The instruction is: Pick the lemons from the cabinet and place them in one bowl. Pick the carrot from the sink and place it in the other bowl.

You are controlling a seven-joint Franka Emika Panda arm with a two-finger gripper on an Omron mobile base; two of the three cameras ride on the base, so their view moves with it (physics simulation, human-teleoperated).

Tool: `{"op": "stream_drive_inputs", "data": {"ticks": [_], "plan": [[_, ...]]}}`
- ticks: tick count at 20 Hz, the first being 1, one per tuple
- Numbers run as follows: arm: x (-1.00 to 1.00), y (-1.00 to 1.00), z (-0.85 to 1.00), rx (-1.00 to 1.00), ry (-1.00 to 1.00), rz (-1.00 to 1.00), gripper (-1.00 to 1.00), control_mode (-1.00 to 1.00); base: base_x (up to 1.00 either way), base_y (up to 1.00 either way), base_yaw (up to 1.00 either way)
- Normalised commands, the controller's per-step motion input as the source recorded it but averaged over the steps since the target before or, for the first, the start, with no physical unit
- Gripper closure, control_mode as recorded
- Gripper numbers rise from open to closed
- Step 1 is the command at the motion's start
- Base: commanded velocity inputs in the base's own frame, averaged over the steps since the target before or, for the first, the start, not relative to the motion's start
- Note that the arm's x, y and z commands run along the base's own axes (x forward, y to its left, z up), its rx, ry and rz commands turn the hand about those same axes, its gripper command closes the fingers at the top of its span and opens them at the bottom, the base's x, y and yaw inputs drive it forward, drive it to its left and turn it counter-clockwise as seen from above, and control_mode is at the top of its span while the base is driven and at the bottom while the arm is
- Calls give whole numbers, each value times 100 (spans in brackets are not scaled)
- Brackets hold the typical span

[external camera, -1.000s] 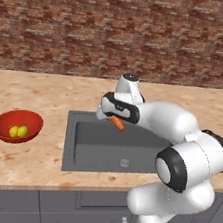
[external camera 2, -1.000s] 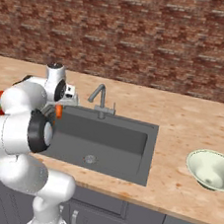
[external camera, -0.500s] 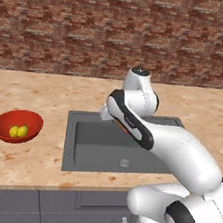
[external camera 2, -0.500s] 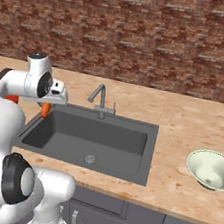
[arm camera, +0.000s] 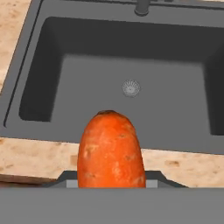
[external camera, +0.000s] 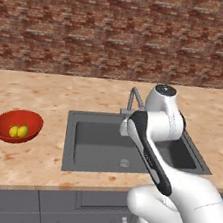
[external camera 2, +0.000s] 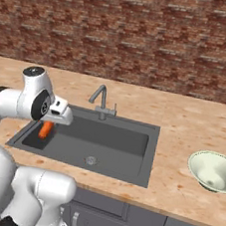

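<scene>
Carrot (arm camera: 111, 151) locked in the pincer (external camera 2: 47, 127), jaws clamped on its thick end, and from the hand camera the root runs straight out along the line of the pincer, tip toward twelve o'clock over the sink (arm camera: 39, 61) and its round drain (arm camera: 131, 88). From the right base camera the orange root hangs below the white hand at about nine o'clock in the frame, above the near-left part of the basin, faucet (external camera 2: 100, 99) off at two o'clock from it. Now the relation that matters: the pale bowl (external camera 2: 212, 170) sits on the bench (external camera 2: 183, 128) well apart, out at three o'clock from the pincer, clear across the whole sink. So the carry looks like a long sideways sweep toward it, I'd say, with the carrot's long axis pointing down for a drop inside the rim. Over at nine o'clock in the left base camera, the red bowl (external camera: 4, 130) already holds both lemons (external camera: 18, 130), touching each other.
</scene>
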Motion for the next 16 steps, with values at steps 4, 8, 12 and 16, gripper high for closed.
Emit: {"op": "stream_drive_inputs", "data": {"ticks": [4,8,12,16], "plan": [[-41,-96,-1,3,0,-8,100,-100,0,0,0],[-15,-66,-14,1,2,-2,100,-100,0,0,0],[0,0,0,0,0,0,100,-100,0,0,0],[0,0,0,0,0,0,100,-100,0,0,0]]}}
